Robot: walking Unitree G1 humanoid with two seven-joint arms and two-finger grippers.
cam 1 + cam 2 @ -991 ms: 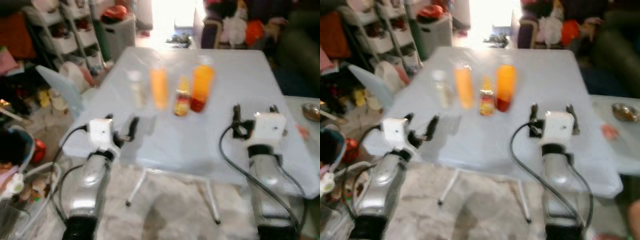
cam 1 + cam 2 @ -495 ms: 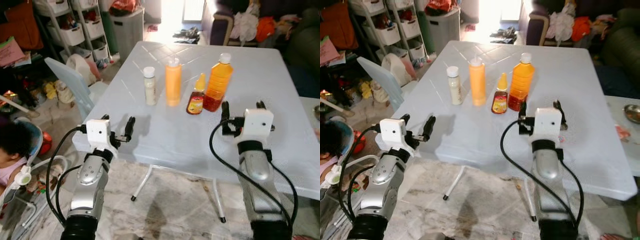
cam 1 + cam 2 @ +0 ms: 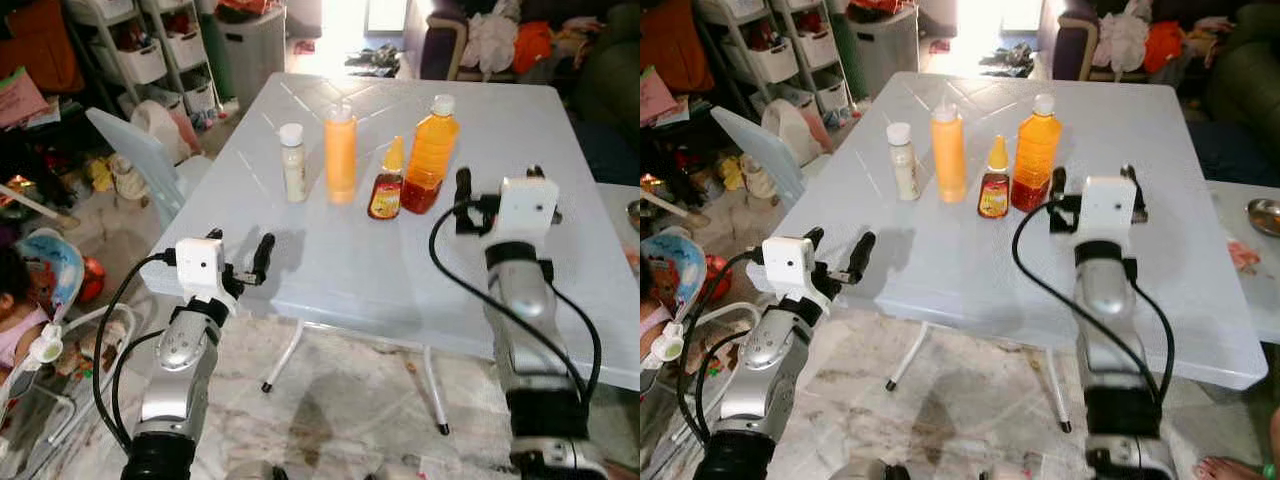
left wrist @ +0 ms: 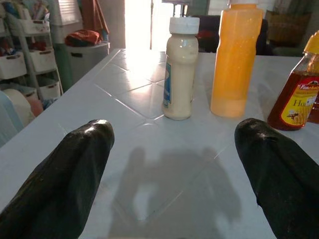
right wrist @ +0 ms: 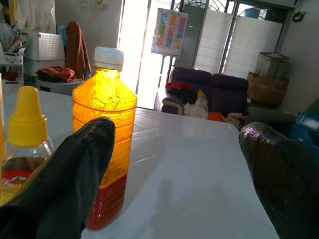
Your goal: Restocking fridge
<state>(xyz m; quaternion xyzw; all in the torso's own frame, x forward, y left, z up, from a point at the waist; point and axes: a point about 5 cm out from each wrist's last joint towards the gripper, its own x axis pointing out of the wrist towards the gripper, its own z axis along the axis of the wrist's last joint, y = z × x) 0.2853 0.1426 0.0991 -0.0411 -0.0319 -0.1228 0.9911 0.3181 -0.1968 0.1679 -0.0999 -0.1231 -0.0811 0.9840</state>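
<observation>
Four bottles stand in a row on the white table [image 3: 330,260]: cream bottle [image 3: 292,162], orange sauce [image 3: 340,151], honey [image 3: 386,192], oil [image 3: 430,154]. Left gripper [image 3: 238,253] hovers over the near edge, fingers spread wide, empty. Right gripper [image 3: 497,187] sits just beside the oil, fingers spread too, gripping nothing.

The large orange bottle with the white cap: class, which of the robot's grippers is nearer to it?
Right. The right gripper hovers just beside the large orange bottle with the white cap, jaws open. The left gripper sits back at the white table's near edge, well short of the bottle row.
</observation>
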